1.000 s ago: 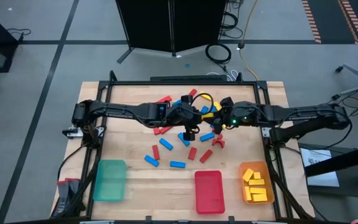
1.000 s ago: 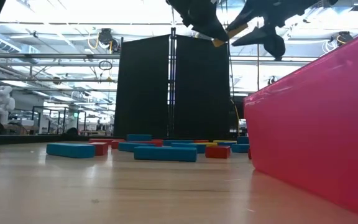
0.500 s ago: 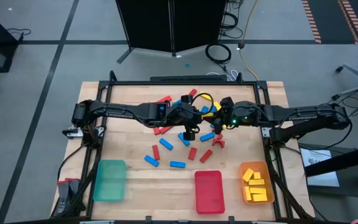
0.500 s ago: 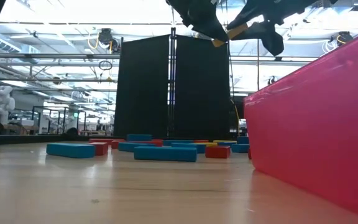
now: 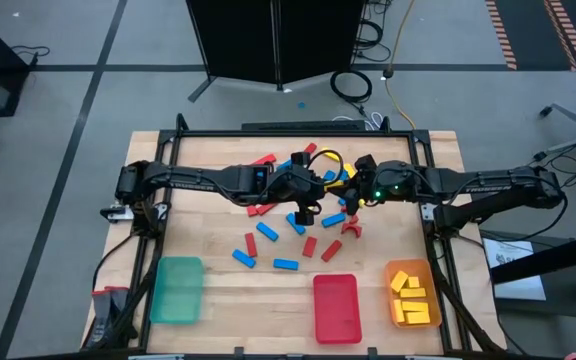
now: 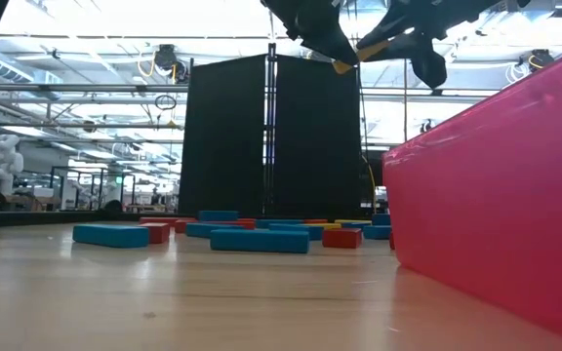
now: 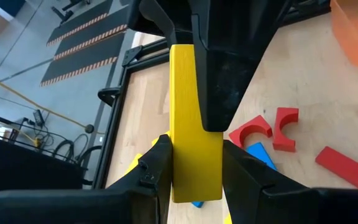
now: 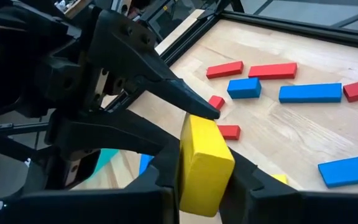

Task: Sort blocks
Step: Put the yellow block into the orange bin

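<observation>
Both grippers meet above the middle of the table on one yellow block (image 7: 190, 112), a short bar also in the right wrist view (image 8: 205, 163). My left gripper (image 7: 194, 158) comes from the table's left and shows in the high view (image 5: 311, 197). My right gripper (image 8: 204, 186) comes from the right, in the high view (image 5: 354, 192). Both are shut on the bar, high above the wood in the low view (image 6: 344, 64). Red and blue blocks (image 5: 267, 232) lie flat on the table below, with red arches (image 7: 263, 129) among them. My left gripper pinches the yellow block's near end (image 7: 194, 180) between its two fingers (image 7: 157, 165), the bar lifted clear and running on away from the fingers. My right gripper pinches the bar's other end (image 8: 197, 140) between its two fingers (image 8: 247, 177), level from the table's right; in the left wrist view one of its fingers (image 7: 222, 81) lies along the bar's side.
Along the near edge stand a green tray (image 5: 177, 290), a red tray (image 5: 335, 307) and an orange tray (image 5: 412, 293) that holds several yellow blocks. The red tray's wall (image 6: 496, 195) fills the low view's right. More red, blue and yellow blocks lie behind the grippers toward the far edge.
In the low view my right gripper's lower finger has drawn up a little toward the yellow block. Both arms and the blocks on the table have otherwise kept still.
</observation>
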`<state>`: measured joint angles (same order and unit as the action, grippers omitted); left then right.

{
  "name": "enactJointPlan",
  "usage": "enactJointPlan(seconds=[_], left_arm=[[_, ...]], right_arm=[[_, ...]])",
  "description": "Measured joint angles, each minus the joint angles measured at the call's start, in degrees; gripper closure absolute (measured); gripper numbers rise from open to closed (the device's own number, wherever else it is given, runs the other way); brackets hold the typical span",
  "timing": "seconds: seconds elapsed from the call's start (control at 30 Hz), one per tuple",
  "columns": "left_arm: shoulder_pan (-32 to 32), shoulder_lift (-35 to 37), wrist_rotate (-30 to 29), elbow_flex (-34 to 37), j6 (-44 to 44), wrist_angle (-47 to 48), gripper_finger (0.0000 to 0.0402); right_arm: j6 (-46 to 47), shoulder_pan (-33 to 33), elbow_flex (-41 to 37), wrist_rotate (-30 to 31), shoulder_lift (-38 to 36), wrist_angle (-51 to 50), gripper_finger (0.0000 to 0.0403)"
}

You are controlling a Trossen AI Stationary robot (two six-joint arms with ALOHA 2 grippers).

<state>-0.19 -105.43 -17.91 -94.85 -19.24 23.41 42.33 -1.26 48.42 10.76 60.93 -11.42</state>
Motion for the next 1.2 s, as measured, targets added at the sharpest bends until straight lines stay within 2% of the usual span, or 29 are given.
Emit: enactJointPlan(seconds=[0.23,0.27,0.47,0.53,0.6,0.7,0.87,1.07,1.2], left_arm=[[-0.07,0.0,0.6,0.0,0.27,-0.04,0.0293],[-0.07,0.0,0.73,0.0,0.3,-0.04,0.0282],[-0.13,0.0,1.68,0.0,1.29,-0.26,0.0118],[-0.13,0.0,0.42,0.0,2.67,1.33,0.0082],[-0.11,0.0,-0.82,0.0,4.44,4.36,0.0062],[0.19,0.0,-1.19,0.0,6.36,10.07,0.0054],[0.33,0.0,-1.34,0.0,8.92,18.72,0.0052],[0.59,0.0,-1.43,0.0,9.96,23.38,0.0051],[1.6,0.0,-1.41,0.0,9.97,23.35,0.0051]], right_arm=[[-0.42,0.02,0.0,-0.08,0.0,-0.09,0.0351],[-0.53,0.02,0.0,-0.18,0.0,-0.09,0.0351],[-2.1,0.1,0.0,-0.77,0.07,0.0,0.0359],[-1.86,0.09,0.0,-0.56,0.04,-0.05,0.0359],[-1.38,0.09,0.0,-0.24,-0.35,-1.09,0.0359],[2.6,0.1,0.02,0.81,-1.7,-7.18,0.0359],[12.88,4.08,0.02,-0.52,-5.74,-28.38,0.0359],[28.73,17.39,0.48,-7.19,-10.33,-49.39,0.0359],[38.03,28.82,1.9,-11.42,-11.04,-51.3,0.0359]])
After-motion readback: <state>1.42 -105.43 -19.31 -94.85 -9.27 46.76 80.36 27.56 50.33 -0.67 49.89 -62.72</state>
